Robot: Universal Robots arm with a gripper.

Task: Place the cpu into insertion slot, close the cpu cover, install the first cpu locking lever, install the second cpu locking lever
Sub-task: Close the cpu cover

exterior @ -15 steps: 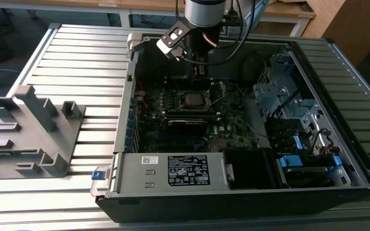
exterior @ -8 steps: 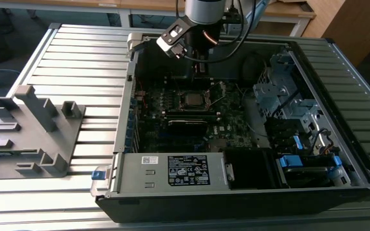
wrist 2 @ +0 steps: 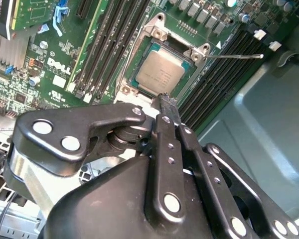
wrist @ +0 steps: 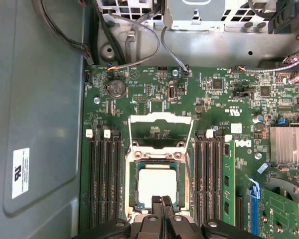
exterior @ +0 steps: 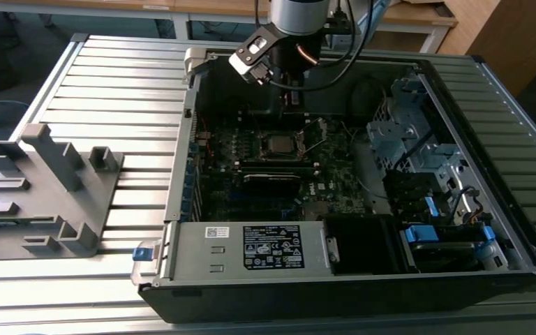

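The cpu (wrist: 157,184) lies flat in the insertion slot (wrist: 133,186) on the green motherboard, silver top up; it is also in the second wrist view (wrist 2: 161,72) and the exterior view (exterior: 278,144). The cpu cover (wrist: 161,119) is swung open, its frame lying back beyond the socket. A thin locking lever (wrist 2: 234,56) sticks out free from the socket's side. My gripper (wrist: 162,201) hangs above the socket's edge with its fingertips pressed together, shut and holding nothing; its tips (wrist 2: 167,99) sit just off the cpu's corner. In the exterior view the gripper (exterior: 289,87) is over the case's far part.
Black memory slots (wrist: 104,174) flank the socket on both sides. A finned heatsink (wrist: 289,144) and an expansion card (wrist: 269,209) lie to one side. Cables (wrist: 139,45) run along the case wall. The power-supply box (exterior: 249,248), drive cage (exterior: 417,132) and a grey fixture (exterior: 40,195) are nearby.
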